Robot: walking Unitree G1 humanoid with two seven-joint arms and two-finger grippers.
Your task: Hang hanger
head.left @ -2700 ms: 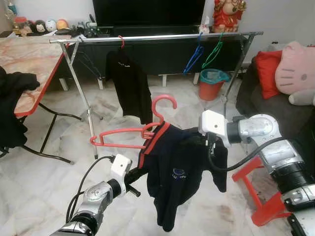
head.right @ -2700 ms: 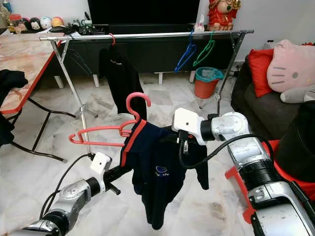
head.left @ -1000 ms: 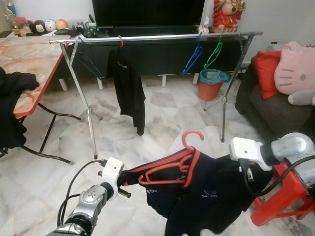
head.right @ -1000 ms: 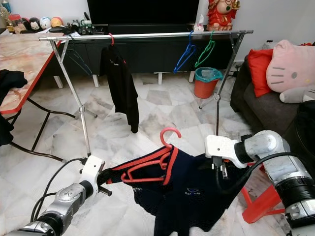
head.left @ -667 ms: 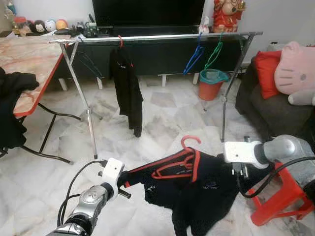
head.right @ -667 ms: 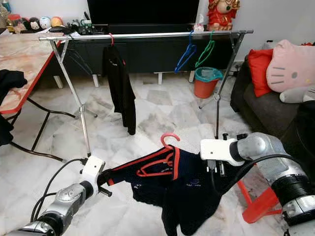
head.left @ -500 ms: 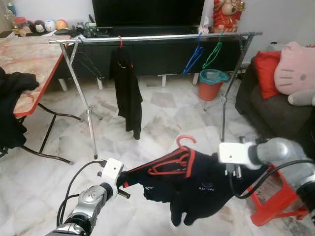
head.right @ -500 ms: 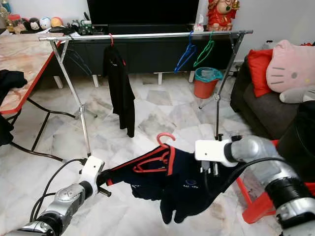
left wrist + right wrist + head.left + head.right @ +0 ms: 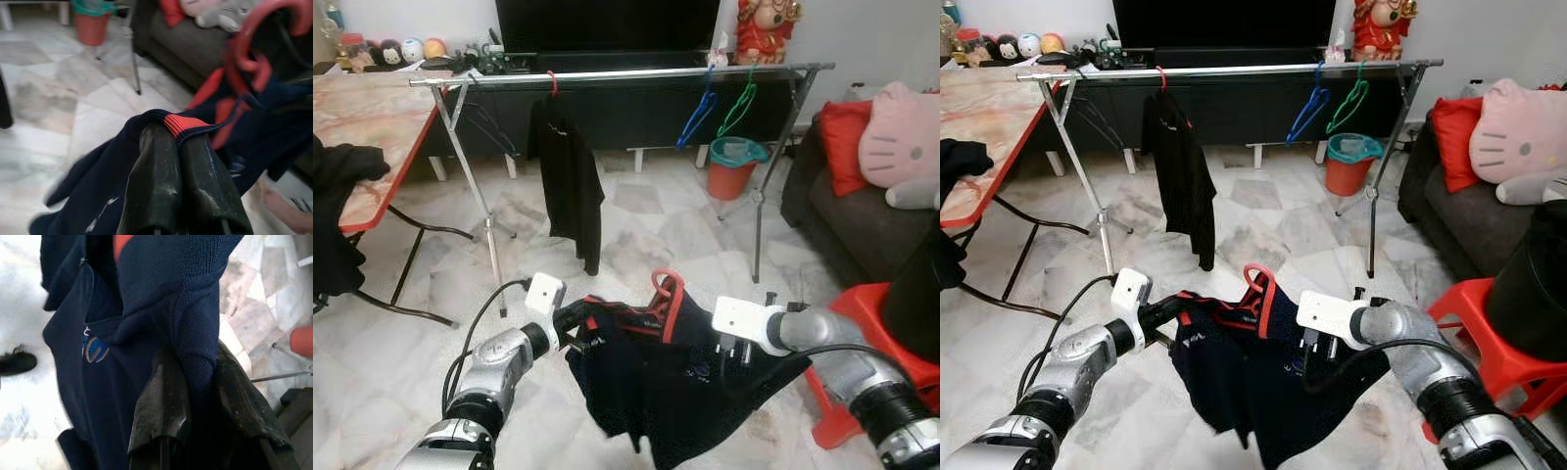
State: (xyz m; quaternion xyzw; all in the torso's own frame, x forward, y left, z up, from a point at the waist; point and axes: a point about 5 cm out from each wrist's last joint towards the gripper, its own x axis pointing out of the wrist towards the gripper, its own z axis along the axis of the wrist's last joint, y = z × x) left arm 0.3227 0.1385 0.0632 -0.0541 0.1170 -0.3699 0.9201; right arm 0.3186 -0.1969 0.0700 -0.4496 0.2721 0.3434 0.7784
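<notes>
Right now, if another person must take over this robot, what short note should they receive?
Left end effector: shut on the dark shirt, gripping its red-trimmed edge.
Right end effector: shut on the shirt's other side.
The shirt hangs between both arms, low above the floor, with the red hanger inside its neck, hook up.
The clothes rail stands further ahead, holding a black garment and two empty hangers.
Done: shirt is partly on its hanger.
Left: get the hanger fully into the shirt, lift it, hook the hanger on the rail, release.
</notes>
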